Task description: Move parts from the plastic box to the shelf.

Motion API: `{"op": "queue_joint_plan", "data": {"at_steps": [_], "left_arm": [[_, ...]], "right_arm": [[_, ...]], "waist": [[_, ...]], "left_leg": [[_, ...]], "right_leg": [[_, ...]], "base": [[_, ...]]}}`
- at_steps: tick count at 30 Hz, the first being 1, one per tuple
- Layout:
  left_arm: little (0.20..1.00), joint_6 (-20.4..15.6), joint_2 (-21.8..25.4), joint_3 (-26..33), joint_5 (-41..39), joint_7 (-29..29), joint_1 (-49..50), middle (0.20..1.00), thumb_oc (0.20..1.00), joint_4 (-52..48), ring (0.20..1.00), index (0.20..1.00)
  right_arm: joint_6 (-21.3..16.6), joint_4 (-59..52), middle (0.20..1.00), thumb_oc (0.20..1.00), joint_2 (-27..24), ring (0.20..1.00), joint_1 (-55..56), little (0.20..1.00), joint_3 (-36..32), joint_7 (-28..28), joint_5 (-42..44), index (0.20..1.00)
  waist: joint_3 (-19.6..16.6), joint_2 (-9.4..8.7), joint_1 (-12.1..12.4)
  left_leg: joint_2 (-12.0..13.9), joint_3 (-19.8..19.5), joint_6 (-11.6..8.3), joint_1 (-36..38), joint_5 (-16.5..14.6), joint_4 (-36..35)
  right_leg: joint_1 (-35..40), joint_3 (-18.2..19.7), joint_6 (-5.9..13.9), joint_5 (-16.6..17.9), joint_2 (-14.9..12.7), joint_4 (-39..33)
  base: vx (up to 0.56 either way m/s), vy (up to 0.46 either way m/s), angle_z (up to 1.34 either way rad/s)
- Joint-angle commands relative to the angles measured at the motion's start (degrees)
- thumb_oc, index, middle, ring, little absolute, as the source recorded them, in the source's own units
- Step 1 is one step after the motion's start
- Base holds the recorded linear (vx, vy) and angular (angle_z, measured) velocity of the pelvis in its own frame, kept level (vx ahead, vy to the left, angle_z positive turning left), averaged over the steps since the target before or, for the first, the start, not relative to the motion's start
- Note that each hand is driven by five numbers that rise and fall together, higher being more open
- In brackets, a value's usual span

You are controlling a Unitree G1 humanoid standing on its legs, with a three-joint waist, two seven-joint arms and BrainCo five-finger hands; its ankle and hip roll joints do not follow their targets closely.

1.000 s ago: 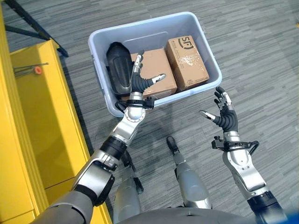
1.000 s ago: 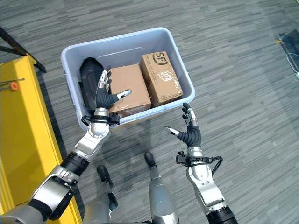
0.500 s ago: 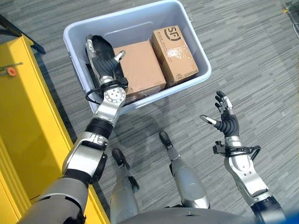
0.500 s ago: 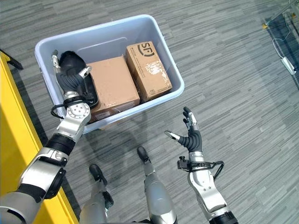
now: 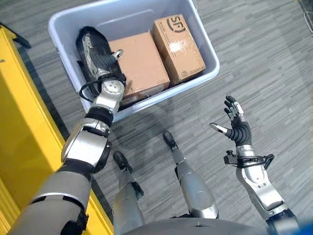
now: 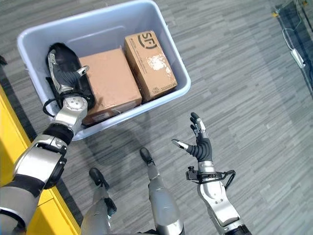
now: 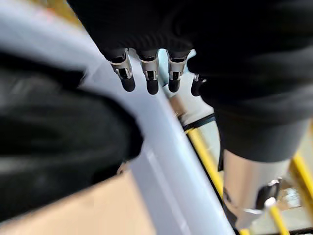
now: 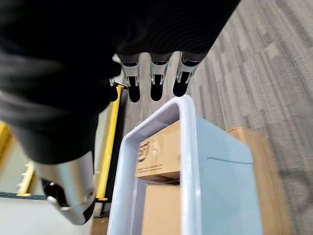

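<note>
The pale blue plastic box [image 5: 171,95] stands on the floor ahead of me. Inside it lie a black moulded part [image 5: 100,40] at the left, a plain cardboard box [image 5: 139,61] in the middle and a printed cardboard box [image 5: 178,46] at the right. My left hand [image 5: 101,62] reaches into the box and lies over the black part, fingers [image 7: 149,81] straight and thumb spread toward the plain box. My right hand [image 5: 237,128] hovers open above the floor, in front of the box's right corner, holding nothing.
A yellow shelf [image 5: 19,122] runs along my left side, close to the box. Grey striped carpet [image 5: 264,58] lies open to the right of and behind the box.
My left hand has swung left, from above the plain cardboard box to over the black part. The view has shifted. The right hand has held its pose.
</note>
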Motion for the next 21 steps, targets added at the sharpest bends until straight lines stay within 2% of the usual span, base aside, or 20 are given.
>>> {"op": "queue_joint_plan", "data": {"at_steps": [1,7,10,12,14,21], "left_arm": [[1.000,-0.29,7.32,-0.47,-0.89,-5.16,-7.28,1.000,1.000,4.37,1.000,1.000],[1.000,2.38,8.02,-0.85,-0.22,-8.88,-7.66,1.000,1.000,7.81,1.000,1.000],[1.000,4.45,7.89,-2.54,4.02,-9.61,-7.83,1.000,1.000,9.52,1.000,1.000],[1.000,6.56,8.29,-5.91,11.82,-8.65,-7.84,1.000,1.000,10.29,1.000,1.000],[1.000,8.17,7.64,-5.87,14.13,-9.76,-6.07,1.000,1.000,12.02,1.000,1.000],[1.000,10.04,6.88,-4.14,14.08,-11.72,-3.78,1.000,1.000,14.21,1.000,1.000]], "right_arm": [[-3.76,-2.37,1.000,1.000,-1.72,1.000,-0.40,1.000,-4.19,1.14,1.27,1.000],[-3.53,-2.75,1.000,1.000,-1.57,1.000,0.98,1.000,-4.54,2.63,1.91,1.000],[-3.40,-2.44,1.000,1.000,-1.51,1.000,1.32,1.000,-4.38,3.31,2.50,1.000],[-3.64,-2.38,1.000,1.000,-1.95,1.000,1.20,1.000,-4.18,3.58,2.82,1.000],[-3.88,-3.31,1.000,1.000,-2.60,1.000,1.33,1.000,-4.99,4.36,3.54,1.000],[-3.62,-3.83,1.000,1.000,-2.82,1.000,2.19,1.000,-6.08,4.67,4.68,1.000]], "waist": [[0.82,-0.60,-0.75],[0.96,-0.69,-1.59],[1.08,-0.69,-1.84],[1.15,-0.62,-1.95],[1.36,-0.78,-2.03],[1.34,-0.93,-2.43]], "left_leg": [[1.57,-1.98,-1.95,-0.25,-6.23,8.45],[1.69,-1.32,-1.97,-1.70,-6.56,8.82],[1.64,-1.30,-1.97,-1.99,-6.56,8.74],[1.65,-1.23,-1.96,-2.15,-6.49,8.74],[1.51,-1.19,-1.90,-2.21,-6.54,8.62],[1.36,-0.98,-1.78,-2.23,-6.62,8.14]], "right_leg": [[-3.75,0.13,2.71,-3.56,-1.40,9.15],[-5.32,0.84,2.83,-2.80,-0.99,8.92],[-5.62,1.05,2.83,-2.64,-0.96,8.61],[-5.81,1.04,2.77,-2.60,-0.95,8.55],[-6.11,1.12,2.75,-2.62,-0.96,8.62],[-6.65,1.45,2.62,-2.64,-0.73,8.68]], "base": [[0.01,0.022,-0.18],[0.01,0.016,-0.11],[0.00,0.000,0.00],[0.00,0.000,0.00],[0.00,0.003,-0.02],[0.00,0.001,0.00]]}}
